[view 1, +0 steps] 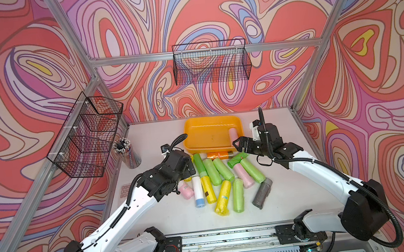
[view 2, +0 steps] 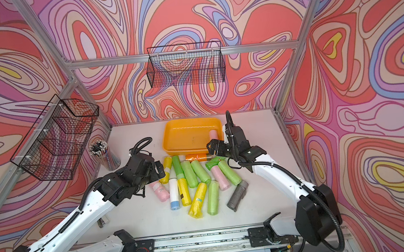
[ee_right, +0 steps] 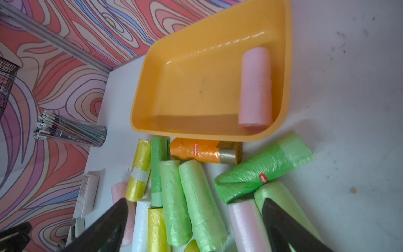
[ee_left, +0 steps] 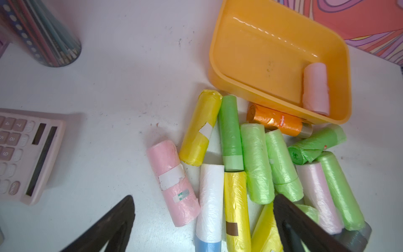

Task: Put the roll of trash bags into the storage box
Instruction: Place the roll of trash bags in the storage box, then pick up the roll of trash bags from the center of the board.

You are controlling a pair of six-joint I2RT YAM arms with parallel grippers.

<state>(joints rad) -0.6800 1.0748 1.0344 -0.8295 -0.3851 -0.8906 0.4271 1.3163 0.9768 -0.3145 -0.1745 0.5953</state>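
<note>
Fingers of both arms stand wide apart and hold nothing. The right fingers (view 1: pixel 238 144) (ee_right: pixel 104 229) hang over the near right corner of the box (view 1: pixel 206 133) (view 2: pixel 186 135) (ee_left: pixel 261 61) (ee_right: pixel 196 87), just beside the near end of the pink roll (view 1: pixel 233 135) (view 2: pixel 213 134) (ee_left: pixel 316 87) (ee_right: pixel 256 87); they do not touch the rim. The left fingers (view 2: pixel 159 167) (ee_left: pixel 113 222) hang over the left side of the pile on the table (view 1: pixel 169 215), with no roll clamped.

The pink roll lies on its side inside the box, on the floor against the right wall. Its long axis runs near to far, along the box's short side, one flat end close to the near wall.

There is one box, and one roll in it. Fourteen rolls lie on the table just near of the box, most with their long axes roughly near to far:
- six green rolls (view 1: pixel 211 171), one of them crumpled
- three yellow rolls (view 1: pixel 223 197)
- two other pink rolls (view 1: pixel 185 191)
- one orange roll (view 1: pixel 220 154), lying left to right against the box's near wall
- one white roll (view 1: pixel 198 192) with a blue end
- one grey roll (view 1: pixel 261 192) at the right near edge of the pile

Two wire baskets (view 1: pixel 211 62) hang on the frame. One cup of pencils (view 1: pixel 127 151) stands at the far left, and one calculator (ee_left: pixel 26 152) lies left of the pile.
</note>
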